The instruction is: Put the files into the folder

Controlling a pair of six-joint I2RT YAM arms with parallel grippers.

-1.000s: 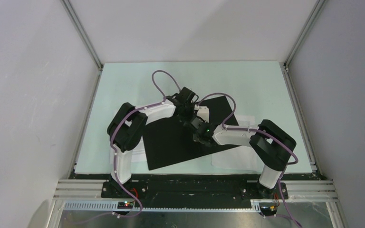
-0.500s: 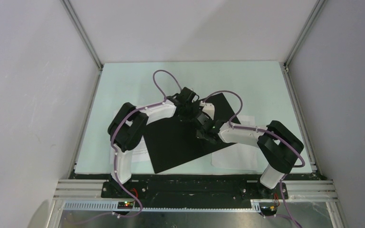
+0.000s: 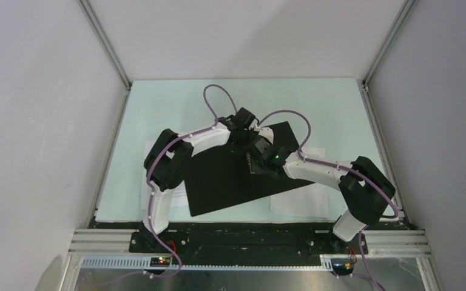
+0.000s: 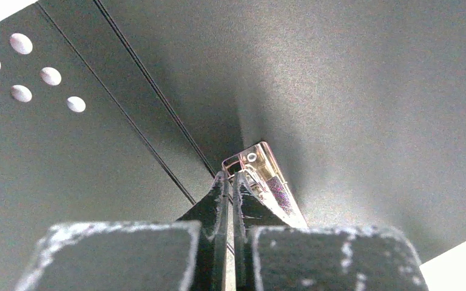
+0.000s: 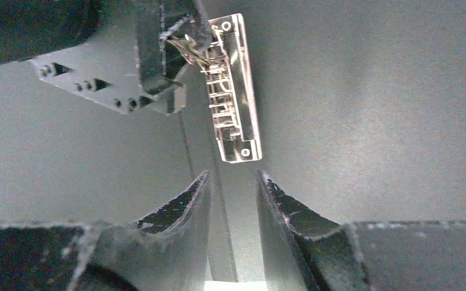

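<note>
table (image 3: 158, 103): pale green, matte, flat. Takes everything below.
folder (image 3: 218, 182): lies open mid-table, black inside up, turned askew. Large flat rectangle, fine-grained matte board.
folder handling: judged stiff and light. Flat on the table it gives no edge to pinch, so the clip is the only real handle.
files (image 3: 300, 203): white sheets on the table, partly under the folder. One lot shows past its right near edge, more at the left near edge. None inside yet.
files handling: thin, floppy, likely slick on each other. I'd take a free edge or corner clear of the folder and slide, not lift by the middle. They'll sag and fan out.
spine creases (image 4: 145, 103): parallel scored lines down the folder's middle, so it should hinge there.
clip (image 5: 233, 91): slim metal clamp on the inside beside the creases. Shiny, narrow rectangular base, wire spring parts, a rivet hole at each end. Hard, smooth, likely slippery.
left gripper (image 4: 229, 182): fingers pinched together at one end of the clip, apparently on its thin lever. Pads black and scuffed.
right gripper (image 5: 233, 179): fingers apart, nothing between them, just off the clip's other end.
punched dots (image 4: 33, 76): small cluster of pale round marks near one folder edge. Holes or rivets, can't tell.
</note>
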